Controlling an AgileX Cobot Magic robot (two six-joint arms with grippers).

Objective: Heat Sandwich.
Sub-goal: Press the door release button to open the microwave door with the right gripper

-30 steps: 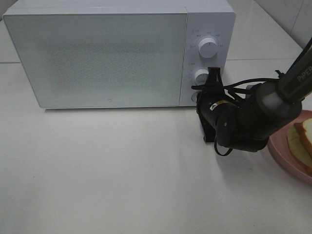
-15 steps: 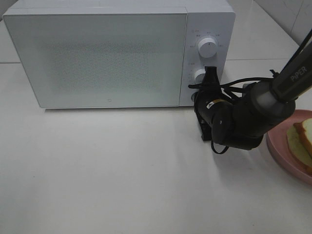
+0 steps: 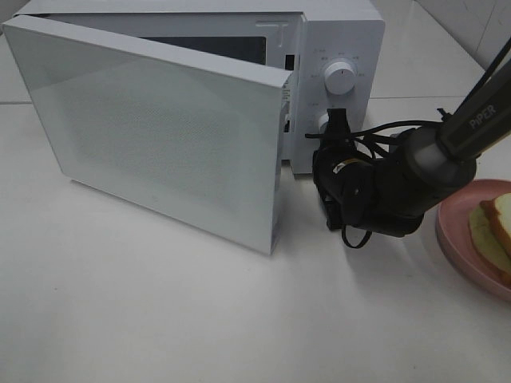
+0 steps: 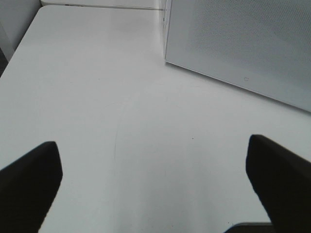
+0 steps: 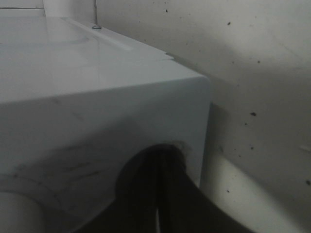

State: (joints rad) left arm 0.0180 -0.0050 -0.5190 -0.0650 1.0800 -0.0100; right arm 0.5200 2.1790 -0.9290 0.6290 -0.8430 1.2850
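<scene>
On the high camera, the white microwave (image 3: pixel 339 32) sits at 12 o'clock. Its door (image 3: pixel 160 136) stands ajar, hinged on the 9 o'clock side, with the free edge swung out over the table (image 3: pixel 160 319). My right gripper (image 3: pixel 334 128) is up against the control panel, just below the upper dial (image 3: pixel 341 77), with its fingers clenched together and nothing between them. The sandwich (image 3: pixel 495 231) lies at 3 o'clock on the pink plate (image 3: pixel 457 239). It is cut off by the frame edge, well apart from the microwave and just beyond the right arm's elbow.

On the left wrist camera, my left gripper (image 4: pixel 151 160) hangs released above bare table, its two dark fingers (image 4: pixel 29 179) spread wide and holding nothing. The perforated face of the microwave door fills the far corner of this view, clear of the fingers.

On the right wrist camera, the clenched fingers (image 5: pixel 155 194) press against the white microwave front beside a rounded corner. Past that corner I see only a speckled pale surface.
</scene>
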